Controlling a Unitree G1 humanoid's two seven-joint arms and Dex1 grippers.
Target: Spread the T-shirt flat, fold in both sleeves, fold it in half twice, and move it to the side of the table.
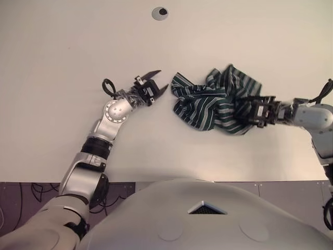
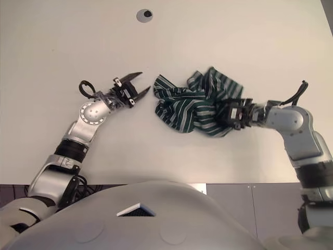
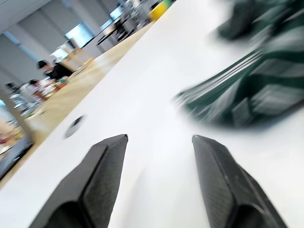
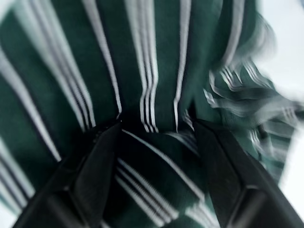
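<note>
Left eye view has the crumpled striped T-shirt [image 1: 218, 99] bunched mid-surface [image 1: 78, 41], the left gripper [image 1: 162, 79] just beside its edge, fingers wide, the right gripper [image 4: 157, 124] pushed into the cloth, fingers wide astride a fold, likely to pull it flat

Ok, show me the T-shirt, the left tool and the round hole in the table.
T-shirt [image 1: 208, 107]: left eye view, on the middle of the crumpled heap.
left tool [image 1: 163, 78]: left eye view, midway between its open fingertips.
round hole [image 1: 160, 13]: left eye view, on its grey cover.
</note>
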